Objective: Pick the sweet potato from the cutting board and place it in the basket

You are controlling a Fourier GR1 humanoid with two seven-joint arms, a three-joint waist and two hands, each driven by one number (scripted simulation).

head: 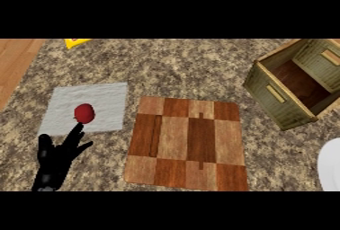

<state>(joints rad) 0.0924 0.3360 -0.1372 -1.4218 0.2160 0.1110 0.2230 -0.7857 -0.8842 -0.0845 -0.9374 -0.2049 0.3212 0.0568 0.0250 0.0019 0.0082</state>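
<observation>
sweet potato, going by the task sentence, should be on the cutting board (188, 143), but the checkered wooden board at the centre of the frame shows nothing on top of it. the only small object that could be the task's thing is a red rounded lump (83, 112) lying on a pale grey cloth (100, 101) in the left half of the frame, just left of the board. whether that lump is the sweet potato i cannot say for certain; it looks slightly taller than wide, so its long axis runs roughly up and down the frame.

left hand (54, 162) shows at the lower left, black, with its fingers straight and spread, holding nothing. one fingertip (78, 128) reaches up to just below the red lump, touching or nearly so. the lump lies directly above that hand in the frame, so this hand is much the nearer one. right hand is not in view; only a white rounded shape (330, 164) shows at the right edge, and i cannot tell what it is.

basket (295, 81), olive with a brown floor, sits at the upper right, well apart from the lump, beyond the board.
</observation>
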